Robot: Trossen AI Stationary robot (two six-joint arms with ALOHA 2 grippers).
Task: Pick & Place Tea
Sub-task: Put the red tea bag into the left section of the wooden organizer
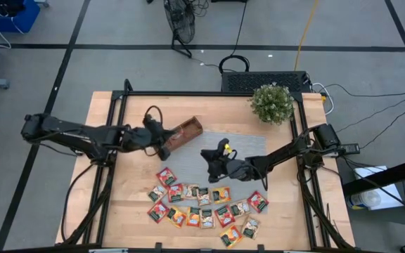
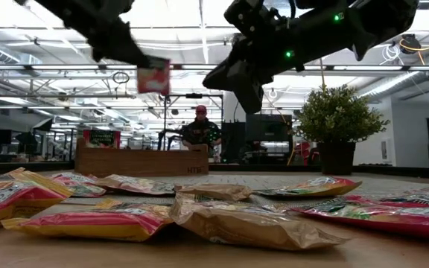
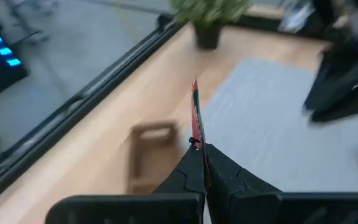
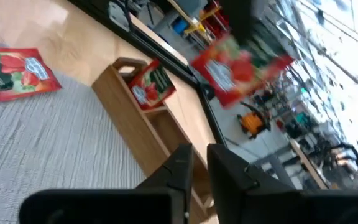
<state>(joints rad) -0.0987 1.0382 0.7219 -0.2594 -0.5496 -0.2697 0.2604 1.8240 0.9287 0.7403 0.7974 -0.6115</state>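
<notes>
— What's sitting on the table (image 1: 104, 211) from where you're standing?

— A grey mat (image 1: 192, 158) is lying across the middle, a plant (image 1: 271, 102) is standing at the far right corner, and a wooden tray (image 1: 182, 134) is resting at the mat's far left edge. One red sachet (image 4: 151, 86) is already leaning inside the tray.

— And the rest of the tea?

— The sachets (image 1: 202, 207) are lying scattered along the near side, partly on bare wood, some overlapping.

— What are the arms doing?

— The left gripper (image 1: 162, 138) is hanging just beside the tray, fingers clamped on a red tea bag (image 2: 153, 77), holding it up in the air. The right gripper (image 1: 213, 159) is hovering over the mat, above the pile, fingers a little apart and carrying nothing.

— Anyone else about?

— A person (image 2: 201, 130) is sitting far behind the tray.
</notes>
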